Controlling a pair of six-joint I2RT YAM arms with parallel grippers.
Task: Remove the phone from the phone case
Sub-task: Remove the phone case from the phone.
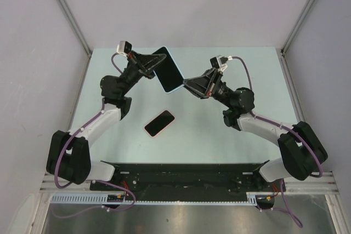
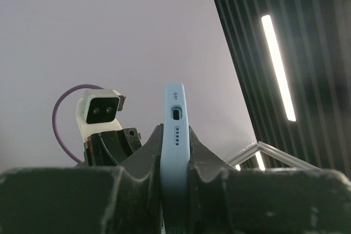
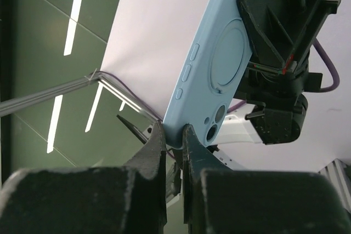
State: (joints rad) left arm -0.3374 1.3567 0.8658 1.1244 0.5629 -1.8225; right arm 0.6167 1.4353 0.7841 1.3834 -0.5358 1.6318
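A light blue phone case (image 1: pixel 170 72) is held up in the air between both arms. My left gripper (image 1: pixel 154 68) is shut on its long edge; in the left wrist view the case (image 2: pixel 175 100) stands edge-on between the jaws of the left gripper (image 2: pixel 175 131), port holes showing. My right gripper (image 1: pixel 186 84) is shut on the case's corner next to the camera cut-outs; the case's back (image 3: pixel 219 47) shows above the right gripper (image 3: pixel 173 130). A phone (image 1: pixel 159 123) with a black screen and pink rim lies flat on the table, apart from both grippers.
The pale green table (image 1: pixel 230 135) has white walls at the back and sides. A black rail (image 1: pixel 181 173) runs along the near edge at the arm bases. The left gripper's body (image 3: pixel 279 31) shows behind the case in the right wrist view.
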